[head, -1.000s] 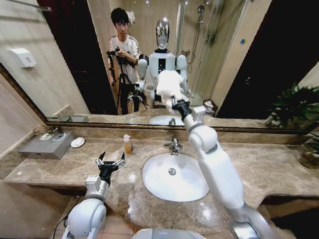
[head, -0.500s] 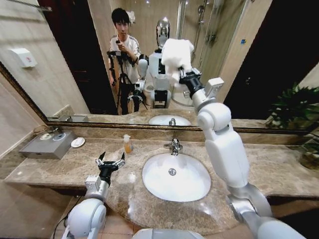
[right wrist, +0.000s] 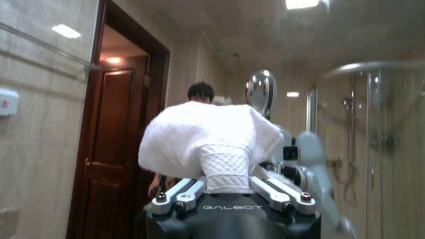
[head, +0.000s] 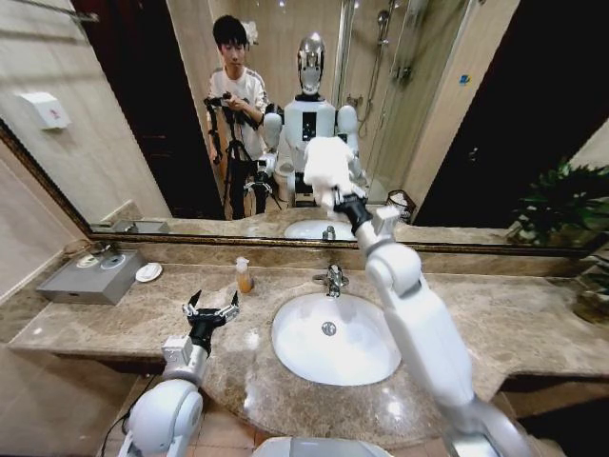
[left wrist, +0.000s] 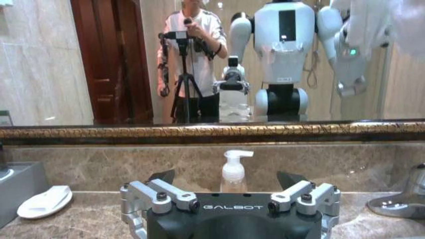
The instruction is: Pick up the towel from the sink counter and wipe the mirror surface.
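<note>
My right gripper [head: 335, 195] is raised above the tap and shut on the white towel [head: 326, 168], which presses against the wide mirror surface [head: 143, 114] over the basin. In the right wrist view the towel [right wrist: 207, 144] bunches between the fingers, facing the mirror surface [right wrist: 59, 124]. My left gripper [head: 211, 308] hovers open low over the sink counter [head: 514, 319], left of the basin, holding nothing. In the left wrist view, the left gripper [left wrist: 229, 180] points at the soap bottle [left wrist: 234, 172].
An oval white basin [head: 366, 362] with a chrome tap [head: 333, 279] sits mid-counter. A soap bottle [head: 244, 275], a small white dish [head: 147, 272] and a grey tray [head: 95, 277] stand at the back left. A plant [head: 563, 205] is at the right.
My right gripper has swept the towel down the mirror from its higher position half a second ago, back to about where it was a second ago. The left arm has not moved.
</note>
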Robot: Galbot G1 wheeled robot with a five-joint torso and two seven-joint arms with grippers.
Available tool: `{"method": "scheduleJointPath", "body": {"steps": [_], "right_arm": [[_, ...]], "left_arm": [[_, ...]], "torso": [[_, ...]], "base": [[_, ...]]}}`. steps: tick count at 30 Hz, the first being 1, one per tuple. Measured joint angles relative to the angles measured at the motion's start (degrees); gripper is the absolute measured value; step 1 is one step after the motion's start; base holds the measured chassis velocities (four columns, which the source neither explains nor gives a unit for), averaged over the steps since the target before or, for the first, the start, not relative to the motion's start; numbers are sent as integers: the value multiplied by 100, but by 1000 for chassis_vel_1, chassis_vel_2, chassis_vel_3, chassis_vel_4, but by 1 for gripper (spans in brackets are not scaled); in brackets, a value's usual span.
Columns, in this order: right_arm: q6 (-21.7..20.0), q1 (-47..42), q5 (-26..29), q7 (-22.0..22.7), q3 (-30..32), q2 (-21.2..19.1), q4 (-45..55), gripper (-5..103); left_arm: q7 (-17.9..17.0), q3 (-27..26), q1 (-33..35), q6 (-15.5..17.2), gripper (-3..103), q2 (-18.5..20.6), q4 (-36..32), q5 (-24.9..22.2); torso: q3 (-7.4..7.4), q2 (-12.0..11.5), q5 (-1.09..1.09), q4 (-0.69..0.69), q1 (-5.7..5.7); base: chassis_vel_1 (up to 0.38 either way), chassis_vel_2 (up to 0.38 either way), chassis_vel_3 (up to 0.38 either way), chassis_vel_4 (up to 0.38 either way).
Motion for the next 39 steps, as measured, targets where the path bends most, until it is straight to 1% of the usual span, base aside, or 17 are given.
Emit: {"method": "scheduleJointPath", "body": {"steps": [2, 4, 7, 13, 25, 33, 35, 39], "right_arm": [[129, -342, -77, -11, -26, 22, 29, 12], [205, -454, -113, 7, -60, 64, 30, 12], [307, -695, -254, 11, -121, 251, 32, 12], [307, -655, -449, -16, -96, 277, 2, 12], [312, -663, -608, 11, -119, 224, 16, 12], [342, -727, -629, 26, -117, 241, 48, 12], [343, -743, -662, 23, -164, 258, 71, 12], [344, -740, -663, 53, -221, 264, 89, 12]], "left_arm": [[0, 0, 0, 0, 100, 0, 0, 0], [0, 0, 0, 0, 100, 0, 0, 0], [0, 0, 0, 0, 100, 0, 0, 0], [0, 0, 0, 0, 100, 0, 0, 0], [1, 0, 0, 0, 100, 0, 0, 0], [1, 0, 0, 0, 100, 0, 0, 0], [0, -1, 0, 0, 100, 0, 0, 0], [0, -1, -1, 0, 100, 1, 0, 0]], "torso": [[1, 0, 0, -1, 0], [0, 0, 0, 1, 0], [1, -1, 0, 2, 0], [0, 0, 0, 1, 0], [1, 0, 0, 0, 0], [1, 0, 0, 1, 0], [2, -1, 0, 4, 2], [1, 0, -2, 0, 1]], "base": [[0, 0, 0, 0], [0, 0, 0, 0], [0, 0, 0, 0], [0, 0, 0, 0], [9, 8, -6, -10], [120, 125, -114, -129], [160, 161, -141, -137], [127, 132, -128, -120]]}}
